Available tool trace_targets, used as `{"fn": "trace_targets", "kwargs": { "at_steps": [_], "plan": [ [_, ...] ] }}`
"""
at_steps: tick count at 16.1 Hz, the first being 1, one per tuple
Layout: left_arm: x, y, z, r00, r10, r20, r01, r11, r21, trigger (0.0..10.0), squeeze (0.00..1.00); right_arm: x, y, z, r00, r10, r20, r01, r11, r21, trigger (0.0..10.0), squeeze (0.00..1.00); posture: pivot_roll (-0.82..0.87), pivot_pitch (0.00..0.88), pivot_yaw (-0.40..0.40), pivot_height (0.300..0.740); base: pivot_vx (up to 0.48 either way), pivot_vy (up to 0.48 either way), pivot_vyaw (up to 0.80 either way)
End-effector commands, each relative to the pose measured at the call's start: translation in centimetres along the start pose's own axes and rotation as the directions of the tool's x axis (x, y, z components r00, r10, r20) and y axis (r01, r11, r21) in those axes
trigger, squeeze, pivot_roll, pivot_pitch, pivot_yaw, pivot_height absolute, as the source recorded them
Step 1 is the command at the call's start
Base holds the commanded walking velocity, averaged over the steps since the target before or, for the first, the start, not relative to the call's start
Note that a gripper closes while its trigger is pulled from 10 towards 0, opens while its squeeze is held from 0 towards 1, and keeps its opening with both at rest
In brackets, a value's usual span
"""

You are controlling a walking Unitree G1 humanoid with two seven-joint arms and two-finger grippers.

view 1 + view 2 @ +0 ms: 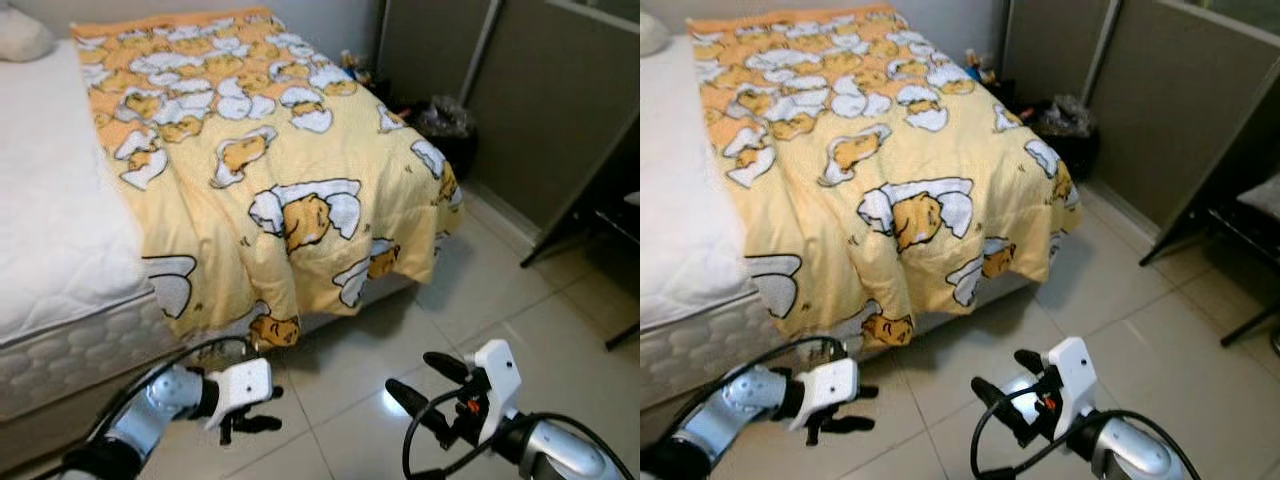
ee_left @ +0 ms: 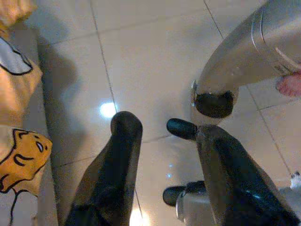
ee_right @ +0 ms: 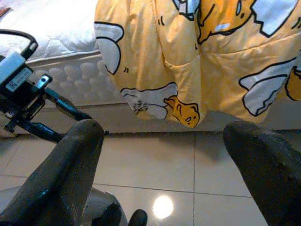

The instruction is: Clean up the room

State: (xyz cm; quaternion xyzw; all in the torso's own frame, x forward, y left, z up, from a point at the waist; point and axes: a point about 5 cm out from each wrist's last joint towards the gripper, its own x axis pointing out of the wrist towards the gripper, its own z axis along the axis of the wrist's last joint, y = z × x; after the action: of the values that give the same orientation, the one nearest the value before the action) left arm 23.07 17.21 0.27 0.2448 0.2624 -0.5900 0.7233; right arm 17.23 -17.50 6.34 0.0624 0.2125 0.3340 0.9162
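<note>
Floor: glossy beige tiles [image 1: 520, 330], both grippers above.
Bed: yellow cartoon-print quilt [image 1: 270, 170] draped over white mattress [image 1: 50, 240].
Left gripper [image 1: 252, 410]: spread, empty.
Right gripper [image 1: 425, 385]: spread, empty.

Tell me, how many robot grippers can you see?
2. The left gripper hovers over the floor tiles by the hanging yellow blanket. The right gripper hovers over the tiles beside it. Both are open and empty.

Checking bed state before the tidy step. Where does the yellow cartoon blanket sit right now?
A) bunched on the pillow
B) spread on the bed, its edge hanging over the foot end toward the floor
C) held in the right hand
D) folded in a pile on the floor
B: the yellow blanket lies spread over the mattress, its lower edge draping down past the foot end above the tiled floor.
</note>
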Motion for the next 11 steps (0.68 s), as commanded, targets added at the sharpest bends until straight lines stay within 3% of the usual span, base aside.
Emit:
{"fn": "trace_targets", "kwargs": {
  "at_steps": [1,2,3,4,5,6,7,10,11],
  "plan": [
    [-0.1,0.6,0.6,0.999,0.032,0.04,-0.032,0.999,0.012,10.0,1.0,-0.1,-0.4,0.1,1.0,-0.018,0.01,0.018,1.0,0.007,10.0,0.0,-0.16,0.011,-0.007,0.74,0.0,0.0,0.0],
    [0.2,2.6,3.1,0.941,0.233,0.247,-0.2,0.968,-0.15,10.0,1.0,0.4,-1.0,0.6,0.994,-0.085,0.063,0.084,0.996,0.013,10.0,0.0,-0.16,0.003,-0.002,0.74,0.0,0.0,0.0],
    [0.3,3.0,4.1,0.905,0.283,0.318,-0.222,0.951,-0.217,10.0,1.0,0.6,-1.3,0.8,0.99,-0.114,0.085,0.113,0.993,0.019,10.0,0.0,-0.16,0.001,-0.001,0.74,0.0,0.0,0.0],
    [0.4,3.9,5.6,0.824,0.418,0.382,-0.314,0.899,-0.305,10.0,1.0,0.8,-2.2,1.3,0.969,-0.209,0.131,0.208,0.978,0.017,10.0,0.0,-0.16,0.0,0.003,0.74,0.0,0.0,0.0],
    [0.3,4.9,7.5,0.693,0.576,0.433,-0.409,0.809,-0.422,10.0,1.0,0.8,-3.2,2.1,0.931,-0.315,0.185,0.318,0.948,0.012,10.0,0.0,-0.16,0.0,0.005,0.74,0.0,0.0,0.0],
    [-0.8,6.3,9.1,0.441,0.818,0.37,-0.519,0.568,-0.638,10.0,1.0,0.8,-4.5,3.3,0.851,-0.451,0.267,0.46,0.887,0.033,10.0,0.0,-0.17,0.0,0.01,0.74,0.0,0.0,0.0],
    [-1.5,6.6,9.0,0.339,0.899,0.278,-0.592,0.434,-0.679,10.0,1.0,1.1,-4.5,4.0,0.828,-0.473,0.301,0.49,0.871,0.019,10.0,0.0,-0.17,0.0,0.009,0.74,0.0,0.0,0.0],
    [-2.4,6.8,8.6,0.244,0.953,0.177,-0.703,0.3,-0.645,10.0,1.0,1.7,-4.3,4.9,0.801,-0.49,0.344,0.522,0.853,0.0,10.0,0.0,-0.17,0.0,0.008,0.74,0.0,0.0,0.0],
    [-2.7,6.9,8.3,0.227,0.963,0.146,-0.716,0.267,-0.646,10.0,1.0,1.9,-4.3,5.1,0.796,-0.492,0.352,0.526,0.851,0.0,10.0,0.0,-0.17,0.0,0.008,0.74,0.0,0.0,0.0]
  ]
}}
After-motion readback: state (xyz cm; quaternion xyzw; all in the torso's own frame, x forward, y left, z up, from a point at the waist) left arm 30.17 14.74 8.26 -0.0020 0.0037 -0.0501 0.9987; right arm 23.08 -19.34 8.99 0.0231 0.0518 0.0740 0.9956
